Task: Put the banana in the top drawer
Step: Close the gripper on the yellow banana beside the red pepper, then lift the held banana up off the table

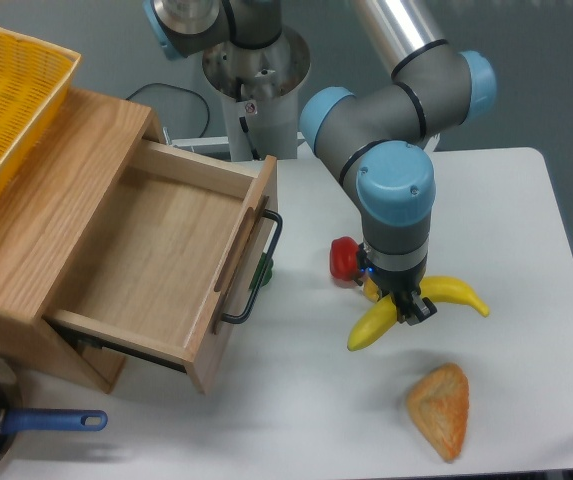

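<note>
The banana (374,325) is bright yellow and curved, and is held in the air above the white table right of the drawer unit; its other end (461,293) sticks out to the right of the gripper. My gripper (409,306) points straight down on the banana's middle, with its dark fingers closed on either side of it. The top drawer (156,240) of the light oak unit is pulled open to the left of the gripper. Its plain wood bottom is bare, and its dark bar handle (258,268) faces the gripper.
A red toy (343,258) and a small yellow piece (371,290) sit just behind the gripper. An orange-tan triangular pastry (441,408) lies in front. A yellow mesh basket (6,100) rests on the unit. A pan with a blue handle (51,421) is at the front left. Something green (266,270) shows behind the handle.
</note>
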`<state>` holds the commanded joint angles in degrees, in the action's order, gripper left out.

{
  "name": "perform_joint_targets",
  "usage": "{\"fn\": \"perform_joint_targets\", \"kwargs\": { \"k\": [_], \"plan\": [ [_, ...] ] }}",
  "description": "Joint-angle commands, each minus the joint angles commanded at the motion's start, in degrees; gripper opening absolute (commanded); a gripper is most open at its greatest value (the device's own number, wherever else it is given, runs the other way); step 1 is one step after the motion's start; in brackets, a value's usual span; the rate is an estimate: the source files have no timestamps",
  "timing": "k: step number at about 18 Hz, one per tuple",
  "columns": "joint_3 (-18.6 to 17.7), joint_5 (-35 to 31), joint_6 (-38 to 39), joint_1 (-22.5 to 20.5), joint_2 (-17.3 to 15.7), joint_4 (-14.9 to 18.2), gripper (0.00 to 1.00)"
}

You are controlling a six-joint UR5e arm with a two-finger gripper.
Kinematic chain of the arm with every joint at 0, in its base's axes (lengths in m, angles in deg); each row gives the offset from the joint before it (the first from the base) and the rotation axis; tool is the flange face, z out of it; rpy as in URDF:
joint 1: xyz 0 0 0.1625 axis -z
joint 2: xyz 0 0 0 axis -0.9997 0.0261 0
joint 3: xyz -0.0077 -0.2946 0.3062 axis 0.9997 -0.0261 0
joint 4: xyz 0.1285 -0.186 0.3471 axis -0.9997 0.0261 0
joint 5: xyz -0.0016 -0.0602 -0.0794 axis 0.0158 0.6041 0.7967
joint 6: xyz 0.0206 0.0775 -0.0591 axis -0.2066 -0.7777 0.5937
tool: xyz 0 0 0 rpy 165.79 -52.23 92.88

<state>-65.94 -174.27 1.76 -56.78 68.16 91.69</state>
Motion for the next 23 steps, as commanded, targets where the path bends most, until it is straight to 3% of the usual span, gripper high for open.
{"fn": "perform_joint_targets", "kwargs": {
  "k": [11, 20, 23],
  "plan": [
    [0.3, 0.2, 6.1, -0.2, -2.5, 1.5, 0.33],
    [1.1, 0.5, 13.5, -0.7, -6.5, 8.7, 0.33],
    [1.2, 5.2, 17.8, -0.5, -8.2, 9.9, 0.33]
  ]
}}
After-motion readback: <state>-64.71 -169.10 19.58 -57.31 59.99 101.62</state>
